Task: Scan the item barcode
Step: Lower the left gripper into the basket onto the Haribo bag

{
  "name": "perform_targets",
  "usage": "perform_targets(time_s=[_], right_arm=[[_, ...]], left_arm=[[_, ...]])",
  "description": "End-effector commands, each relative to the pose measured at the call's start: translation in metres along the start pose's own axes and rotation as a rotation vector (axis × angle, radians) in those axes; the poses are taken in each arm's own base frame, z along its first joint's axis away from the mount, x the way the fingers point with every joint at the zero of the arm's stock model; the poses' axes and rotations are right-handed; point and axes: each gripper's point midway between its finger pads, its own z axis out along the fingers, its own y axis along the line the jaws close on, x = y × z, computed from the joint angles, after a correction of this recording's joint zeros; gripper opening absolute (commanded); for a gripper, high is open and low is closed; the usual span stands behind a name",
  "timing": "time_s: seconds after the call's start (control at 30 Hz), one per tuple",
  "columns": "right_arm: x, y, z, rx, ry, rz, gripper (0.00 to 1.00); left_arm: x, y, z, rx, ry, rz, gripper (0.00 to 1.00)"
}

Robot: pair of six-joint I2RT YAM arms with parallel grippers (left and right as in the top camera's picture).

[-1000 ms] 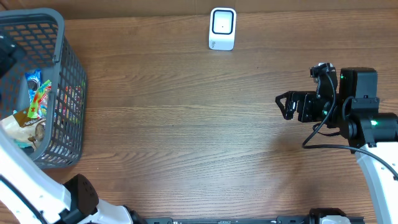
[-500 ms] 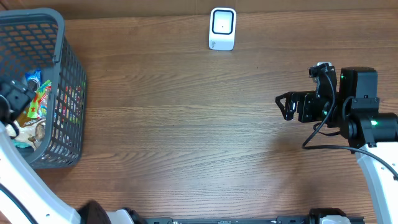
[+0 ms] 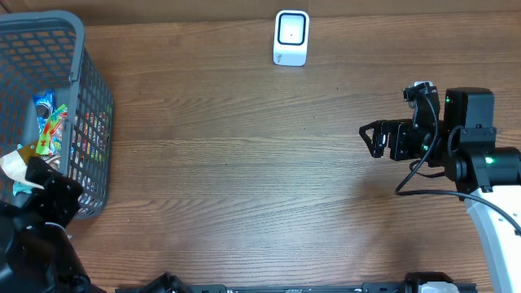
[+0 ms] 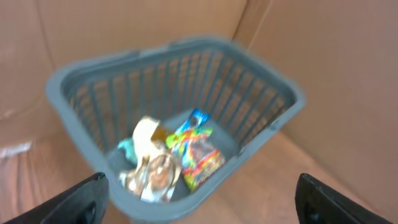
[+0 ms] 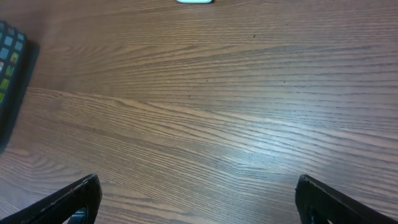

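Overhead: nothing is scanned yet, by my reading. The one scanner (image 3: 291,37) stands at the far edge of the surface (image 3: 244,163), well apart from the one basket (image 3: 81,57) holding the items. The right hand (image 3: 371,138) is wide and empty.

Left wrist: the left hand (image 4: 208,202) is wide and empty above the basket, over one bright packet (image 4: 198,152) and pale wrappers (image 4: 149,168) (two or three, blurred).

Right wrist: mostly bare surface. Picking, carrying and scanning all remain.

We count one grey plastic basket (image 3: 77,49) and one white barcode scanner (image 3: 291,37) on one wooden worktop (image 3: 244,163). In the basket we make out one rainbow-coloured sweets packet (image 4: 198,155), one cream wrapper (image 4: 146,132) and one brownish snack bag (image 4: 155,177). They overlap, so we cannot fix the total. We count two tools: the left tool (image 4: 202,199) and the right tool (image 3: 369,139).
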Motion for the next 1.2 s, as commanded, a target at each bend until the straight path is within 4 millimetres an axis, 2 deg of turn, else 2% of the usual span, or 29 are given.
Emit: perform_targets(time_s=[0.0, 0.13, 0.23, 0.3, 0.33, 0.37, 0.4, 0.47, 0.63, 0.73, 0.9, 1.0, 1.17], right_arm=[[-0.01, 0.007, -0.005, -0.016, -0.026, -0.028, 1.0], [-0.009, 0.007, -0.005, -0.016, -0.021, -0.025, 1.0], [-0.007, 0.007, -0.005, -0.015, -0.016, -0.023, 1.0], [-0.006, 0.007, -0.005, -0.015, -0.009, -0.02, 1.0], [-0.005, 0.007, -0.005, -0.015, -0.005, -0.018, 1.0], [-0.004, 0.007, -0.005, -0.014, -0.003, -0.017, 1.0], [-0.003, 0.007, -0.005, -0.014, 0.001, -0.015, 1.0], [-0.003, 0.007, -0.005, -0.014, 0.002, -0.015, 1.0], [-0.003, 0.007, -0.005, -0.014, 0.001, -0.019, 1.0], [-0.003, 0.007, -0.005, -0.014, 0.0, -0.019, 1.0], [-0.003, 0.007, -0.005, -0.014, 0.002, -0.018, 1.0], [-0.002, 0.007, -0.005, -0.014, 0.006, -0.016, 1.0], [-0.002, 0.007, -0.005, -0.014, 0.008, -0.015, 1.0]], left_arm=[[-0.015, -0.019, 0.022, 0.044, 0.043, 0.069, 0.89], [-0.05, -0.034, 0.043, 0.026, 0.097, 0.077, 0.93], [-0.071, -0.042, 0.074, -0.021, 0.171, 0.088, 0.94], [-0.073, -0.035, 0.101, -0.112, 0.238, 0.041, 0.96], [-0.068, -0.03, 0.119, -0.155, 0.292, 0.012, 0.99], [-0.064, -0.027, 0.127, -0.174, 0.321, -0.003, 1.0], [-0.048, -0.021, 0.147, -0.209, 0.407, -0.046, 1.0], [-0.02, -0.01, 0.172, -0.248, 0.533, -0.081, 1.0], [0.05, 0.021, 0.218, -0.359, 0.785, -0.082, 0.97], [0.081, 0.027, 0.241, -0.351, 0.856, -0.045, 0.96], [0.117, 0.021, 0.27, -0.271, 0.89, -0.055, 0.95], [0.133, 0.017, 0.28, -0.226, 0.905, -0.081, 0.95], [0.164, 0.026, 0.295, -0.233, 0.916, -0.079, 0.92]])
